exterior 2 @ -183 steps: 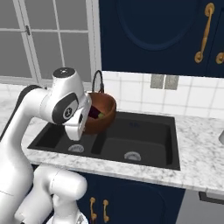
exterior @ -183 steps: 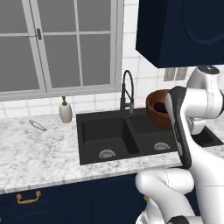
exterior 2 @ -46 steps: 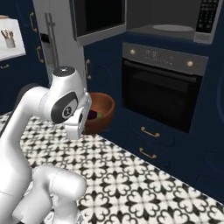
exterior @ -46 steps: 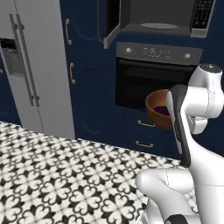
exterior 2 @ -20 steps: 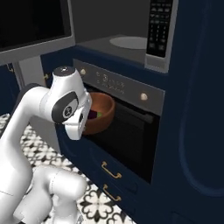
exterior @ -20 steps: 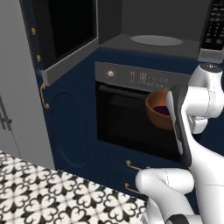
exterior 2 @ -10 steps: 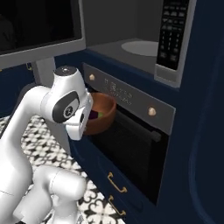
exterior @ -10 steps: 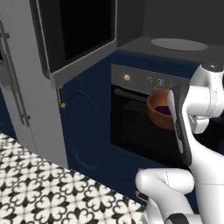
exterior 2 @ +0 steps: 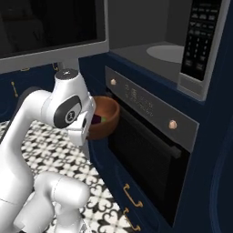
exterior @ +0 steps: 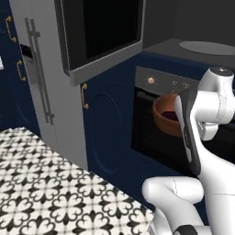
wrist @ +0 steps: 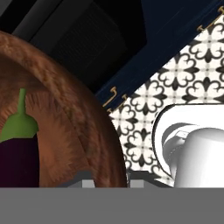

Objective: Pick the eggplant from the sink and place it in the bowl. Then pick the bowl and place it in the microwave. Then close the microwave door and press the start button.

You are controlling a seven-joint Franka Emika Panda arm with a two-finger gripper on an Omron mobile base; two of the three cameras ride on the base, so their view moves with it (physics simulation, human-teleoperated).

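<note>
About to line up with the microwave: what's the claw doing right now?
Claw: shut on the rim of the bowl, carrying it with the eggplant inside.

Both base views flank the arm facing the oven (exterior: 160, 133); hand view looks down close into the bowl (wrist: 65, 113).

Navy cabinets (exterior: 103, 124), patterned floor tiles (exterior: 41, 183), black oven (exterior 2: 150, 154).

Dim, even rendered light — soft shadows, no glare, mild blur
</note>
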